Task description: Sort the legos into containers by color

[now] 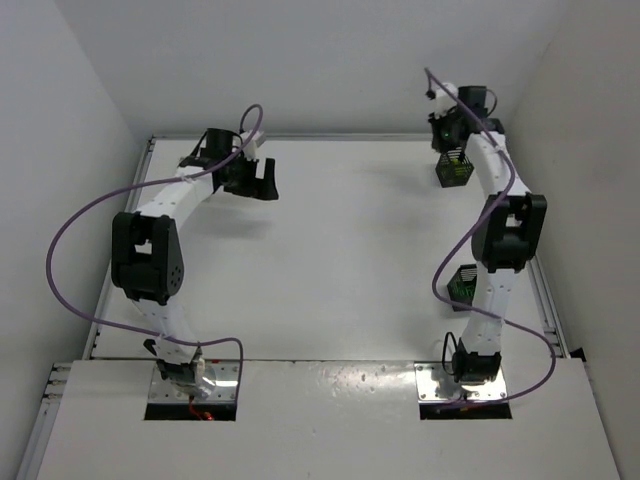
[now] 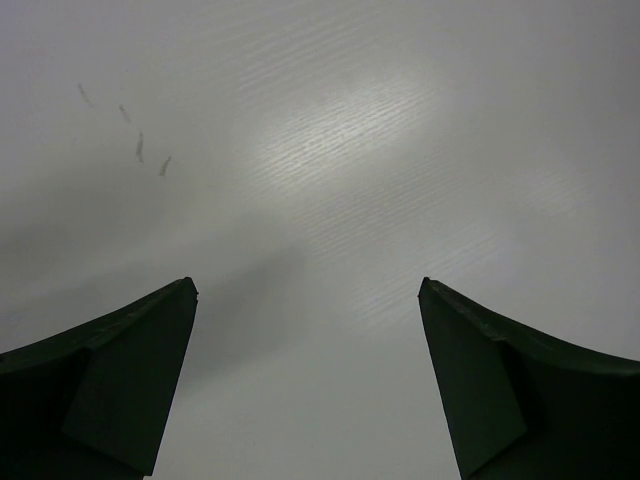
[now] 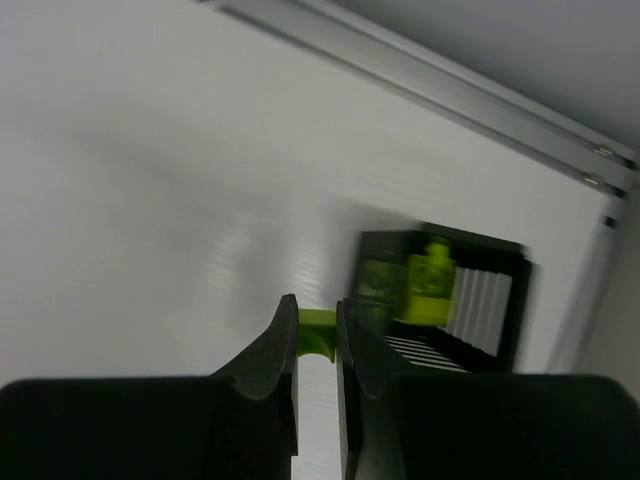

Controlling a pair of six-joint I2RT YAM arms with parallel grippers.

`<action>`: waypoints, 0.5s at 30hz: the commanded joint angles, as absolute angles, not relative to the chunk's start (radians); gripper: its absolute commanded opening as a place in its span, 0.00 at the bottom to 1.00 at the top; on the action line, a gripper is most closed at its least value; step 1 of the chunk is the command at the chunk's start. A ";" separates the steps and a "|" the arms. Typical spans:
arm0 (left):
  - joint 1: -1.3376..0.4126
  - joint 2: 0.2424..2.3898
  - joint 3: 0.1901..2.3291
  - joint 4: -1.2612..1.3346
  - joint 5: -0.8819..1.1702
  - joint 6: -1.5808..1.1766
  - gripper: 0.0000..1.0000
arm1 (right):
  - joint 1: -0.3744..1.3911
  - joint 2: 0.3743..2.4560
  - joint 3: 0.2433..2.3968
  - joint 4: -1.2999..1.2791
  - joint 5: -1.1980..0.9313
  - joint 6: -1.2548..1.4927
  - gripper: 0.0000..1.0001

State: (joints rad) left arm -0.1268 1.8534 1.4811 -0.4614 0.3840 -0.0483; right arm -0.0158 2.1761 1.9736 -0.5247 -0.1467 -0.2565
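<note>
Clamped between the right fingers, nearly together: one yellow-green lego, poking out just past the tips. In the right wrist view, black basket at about 3 o'clock from those tips, near but not yet underneath, with another yellow-green brick inside it, as far as the blur allows. Exact gap between tips and rim impossible to tell there. In the top view, right fingers hanging at the far right corner of the surface, just at 12 o'clock of that black basket, roughly over its far edge. Second black basket at 6 o'clock from the first, beside the right arm, something green inside, well apart from the held piece. Long axis of the held lego hard to read: only a short stub showing between the pads. Left fingers spread wide, nothing between them, over bare surface toward 11 o'clock in the top view, well apart from both baskets; plainly the farther arm. Judging by the colour match, likely next: carry the piece a little toward 3 o'clock in the wrist view until over the basket mouth, then let go. Risk, as a guess: release too soon and a drop on the near rim or outside it.
</note>
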 commanded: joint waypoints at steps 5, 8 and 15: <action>-0.155 1.844 1.520 -0.459 0.387 -0.015 1.00 | -0.133 2.273 2.088 -0.526 -0.021 -0.222 0.00; -0.155 1.844 1.529 -0.459 0.377 -0.015 1.00 | -0.158 2.312 2.117 -0.517 -0.021 -0.222 0.00; -0.155 1.853 1.548 -0.486 0.354 -0.015 1.00 | -0.158 2.385 2.209 -0.517 -0.060 -0.202 0.00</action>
State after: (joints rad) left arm -0.1516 1.8538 1.5078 -0.4850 0.3698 -0.0292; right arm -0.1658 2.3939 2.1250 -0.5404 -0.0391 -0.2253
